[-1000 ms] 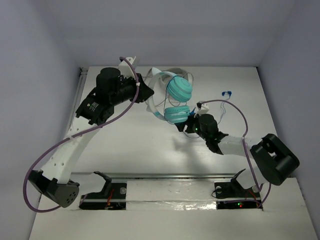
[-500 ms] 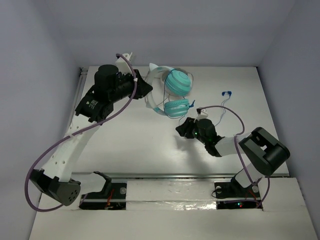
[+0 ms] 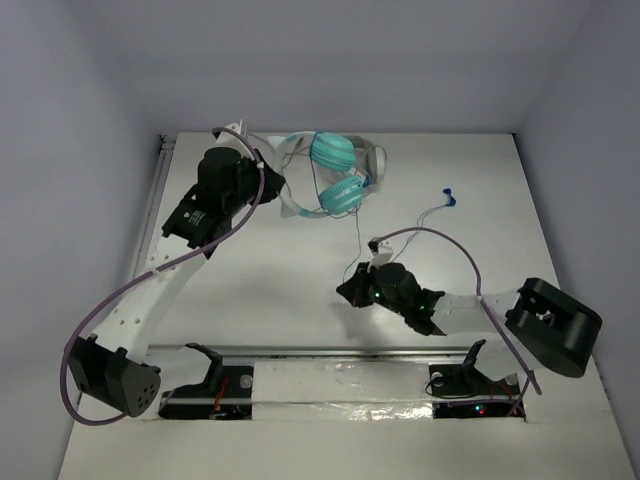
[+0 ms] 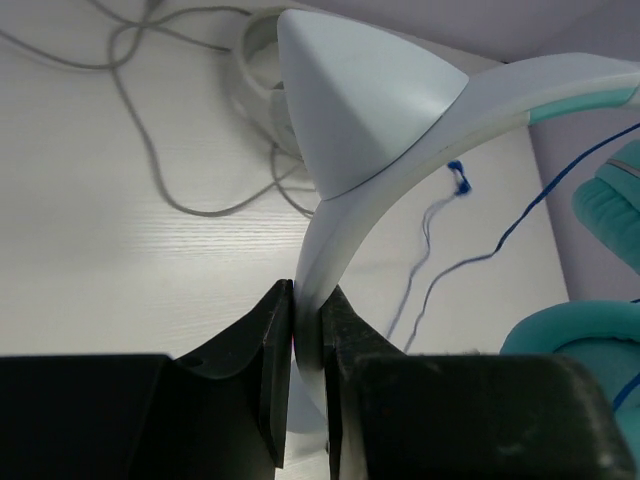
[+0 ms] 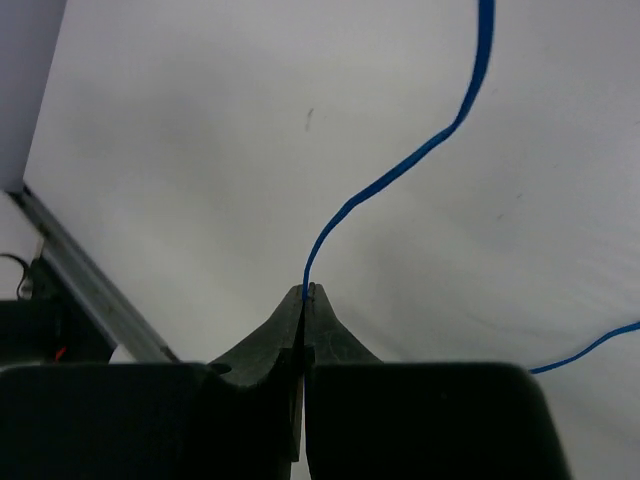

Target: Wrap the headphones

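Observation:
The teal headphones (image 3: 332, 152) hang above the table at the back centre, ear cups side by side. My left gripper (image 3: 272, 170) is shut on their pale headband (image 4: 400, 130), with the jaws (image 4: 307, 300) clamped on either side of the band. The teal ear cups (image 4: 585, 335) show at the right edge of the left wrist view. The thin blue cable (image 3: 358, 235) runs down from the cups to my right gripper (image 3: 350, 290). That gripper (image 5: 306, 292) is shut on the cable (image 5: 400, 165) at its very tips, low over the table.
Grey-white headphones (image 4: 262, 60) with a loose grey cable (image 4: 150, 150) lie behind the teal pair. The blue cable's plug end (image 3: 450, 194) rests at the right. A metal rail (image 3: 350, 352) crosses the near edge. Walls close the left, back and right.
My right gripper has pulled back toward the near edge and shut on the blue cable. My left arm has swung the headphones toward the back.

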